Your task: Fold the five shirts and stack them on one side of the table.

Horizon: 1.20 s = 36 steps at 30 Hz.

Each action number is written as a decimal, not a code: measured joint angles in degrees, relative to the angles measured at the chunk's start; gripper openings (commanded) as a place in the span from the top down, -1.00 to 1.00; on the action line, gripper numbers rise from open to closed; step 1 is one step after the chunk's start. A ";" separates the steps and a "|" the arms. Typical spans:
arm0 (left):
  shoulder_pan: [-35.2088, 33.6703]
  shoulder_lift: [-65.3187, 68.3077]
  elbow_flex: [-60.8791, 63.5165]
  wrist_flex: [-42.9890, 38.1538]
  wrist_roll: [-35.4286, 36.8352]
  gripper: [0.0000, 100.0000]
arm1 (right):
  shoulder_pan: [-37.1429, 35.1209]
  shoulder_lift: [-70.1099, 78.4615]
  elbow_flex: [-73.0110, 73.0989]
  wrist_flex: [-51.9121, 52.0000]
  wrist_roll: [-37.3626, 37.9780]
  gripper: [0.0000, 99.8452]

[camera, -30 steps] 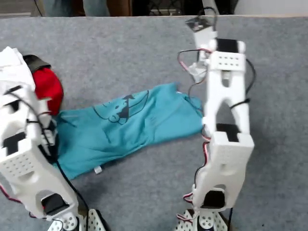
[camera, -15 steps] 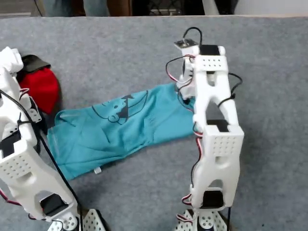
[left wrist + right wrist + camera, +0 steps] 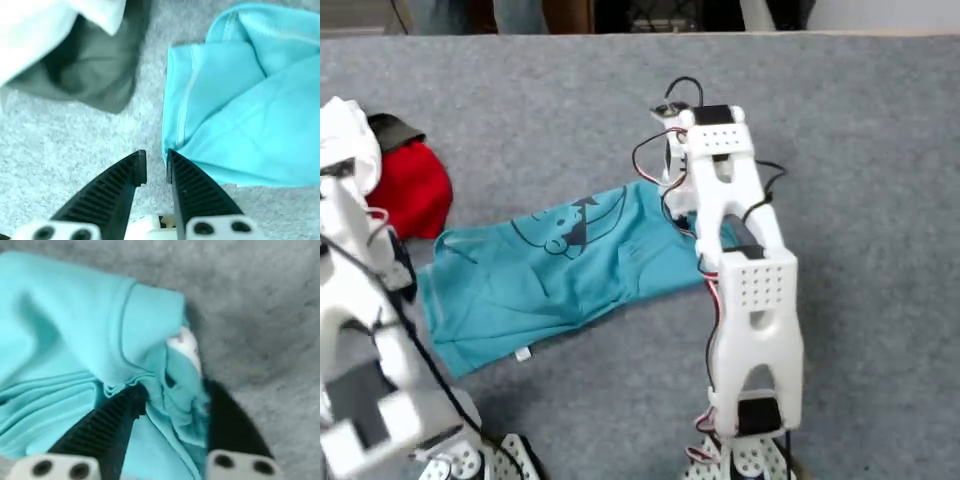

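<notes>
By the right tool (image 3: 172, 390) a bunched edge of the teal shirt (image 3: 560, 270) is about to be gripped. The left tool (image 3: 156, 159), narrowly parted and empty, is set just beside the opposite end. The teal shirt is laid rumpled across the counter (image 3: 860, 150), its long axis running from one tool to the other.

shirt (image 3: 550, 270): matt teal knit cloth, stitched hems. table (image 3: 880, 150): rough grey felt-like cover. arm (image 3: 750, 300): matt white plastic; fingers (image 3: 192, 187) black ribbed plastic.
</notes>
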 measured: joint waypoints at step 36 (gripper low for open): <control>9.41 -6.68 0.18 -3.43 8.26 0.70 | 29.98 -3.87 -22.15 6.07 18.29 0.48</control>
